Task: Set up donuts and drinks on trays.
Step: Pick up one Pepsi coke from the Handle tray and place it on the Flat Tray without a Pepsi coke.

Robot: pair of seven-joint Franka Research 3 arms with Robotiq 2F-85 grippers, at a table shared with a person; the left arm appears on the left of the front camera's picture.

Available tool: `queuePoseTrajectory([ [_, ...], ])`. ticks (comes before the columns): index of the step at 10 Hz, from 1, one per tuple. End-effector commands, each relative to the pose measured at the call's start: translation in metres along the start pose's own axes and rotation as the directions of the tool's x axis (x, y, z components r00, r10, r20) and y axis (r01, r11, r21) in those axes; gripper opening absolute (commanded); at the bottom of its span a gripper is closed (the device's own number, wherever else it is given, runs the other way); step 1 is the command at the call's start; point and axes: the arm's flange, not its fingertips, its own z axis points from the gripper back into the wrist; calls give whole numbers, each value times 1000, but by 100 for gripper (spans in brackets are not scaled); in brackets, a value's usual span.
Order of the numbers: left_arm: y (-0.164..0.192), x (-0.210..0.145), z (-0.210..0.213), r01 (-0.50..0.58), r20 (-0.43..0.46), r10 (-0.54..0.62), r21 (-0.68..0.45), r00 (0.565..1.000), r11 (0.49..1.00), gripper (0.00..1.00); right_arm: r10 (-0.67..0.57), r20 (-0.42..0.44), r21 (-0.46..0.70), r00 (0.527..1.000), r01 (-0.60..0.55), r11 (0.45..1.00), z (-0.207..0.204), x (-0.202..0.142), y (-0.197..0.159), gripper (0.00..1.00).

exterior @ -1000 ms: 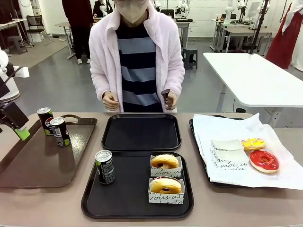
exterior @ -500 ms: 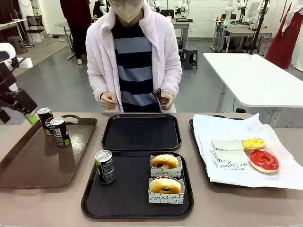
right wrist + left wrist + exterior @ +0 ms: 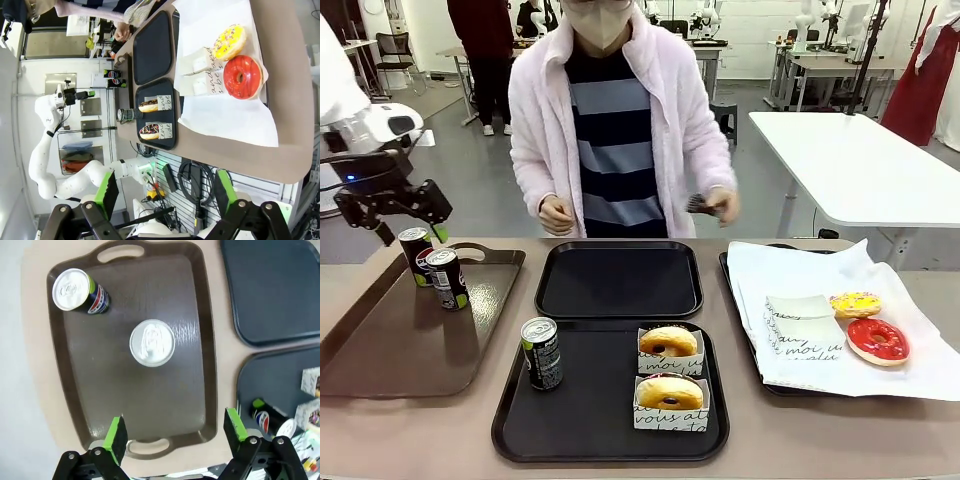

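Swinging in since a second before, the left claw (image 3: 175, 429) hung over the brown tray (image 3: 380, 350) at the frame's left, jaws wide apart and empty, above two cans (image 3: 445, 278); the right claw (image 3: 165, 192) also stood open. A third can (image 3: 541, 352) and two donuts (image 3: 668, 341) sat on the near black tray (image 3: 590, 410), the far black tray (image 3: 618, 280) behind it. Those slim cans looked stiff, smooth and tippy, best pinched mid-wall. A Pepsi roundel (image 3: 98, 297) was legible; the paper holders' (image 3: 670, 417) script was too small.

The table (image 3: 420, 440) bears a brown tray (image 3: 395, 350), far black tray (image 3: 618, 280), near black tray (image 3: 595, 405) (both central), paper-lined tray (image 3: 726, 275).
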Motion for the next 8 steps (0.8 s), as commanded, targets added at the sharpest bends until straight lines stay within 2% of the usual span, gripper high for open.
queuePoseTrajectory([
  [1,-2,23,-1,-79,4,79,65,997,995,100,11,6,25,1000,-11,1000,1,2,0,100],
  [2,-4,24,1,-86,-60,92,89,994,992,100,11,6,25,1000,-11,1000,1,2,0,100],
  [3,-1,12,-5,-31,-4,31,15,1000,999,100,11,6,25,1000,-11,1000,1,2,0,100],
  [6,-1,12,-5,-31,-4,31,15,1000,999,100,11,6,25,1000,-11,1000,1,2,0,100],
  [7,-2,18,-5,-47,-19,48,33,999,998,100,11,6,25,1000,-11,1000,1,2,0,100],
  [8,1,44,-22,-91,-41,94,63,995,994,100,11,6,25,1000,-11,1000,1,2,0,100],
])
